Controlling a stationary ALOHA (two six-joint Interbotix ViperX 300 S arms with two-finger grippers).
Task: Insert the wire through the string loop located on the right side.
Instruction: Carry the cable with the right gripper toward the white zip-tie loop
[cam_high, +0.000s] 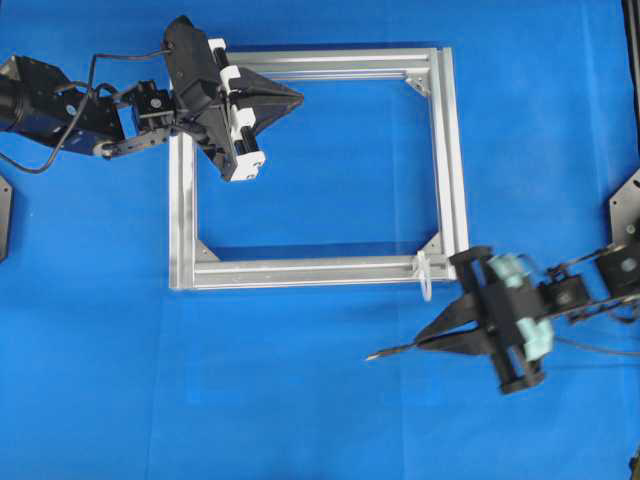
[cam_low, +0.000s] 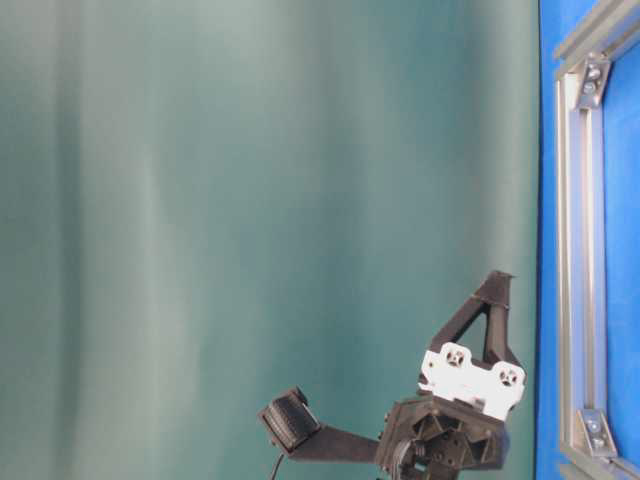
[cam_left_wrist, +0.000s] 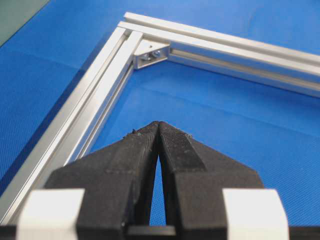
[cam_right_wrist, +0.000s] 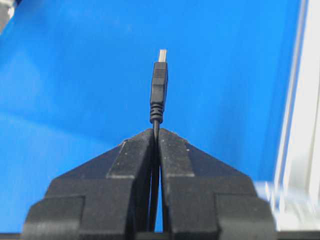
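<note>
- Right now my right gripper has its fingers pressed together on the wire, pinching it just behind the plug, which sticks straight out past the fingertips.
- In the overhead view the plug tip points left, along the frame's near bar and off to its outside.
- The string loop hangs on that bar by the right-hand corner, just beside my right gripper and on the frame side of the tip.
- So, as I judge it, the wire's long axis runs past the loop, not into it; I'd need to swing the tip toward the bar.
- My left gripper sits closed and empty at the far-left corner, well apart.
</note>
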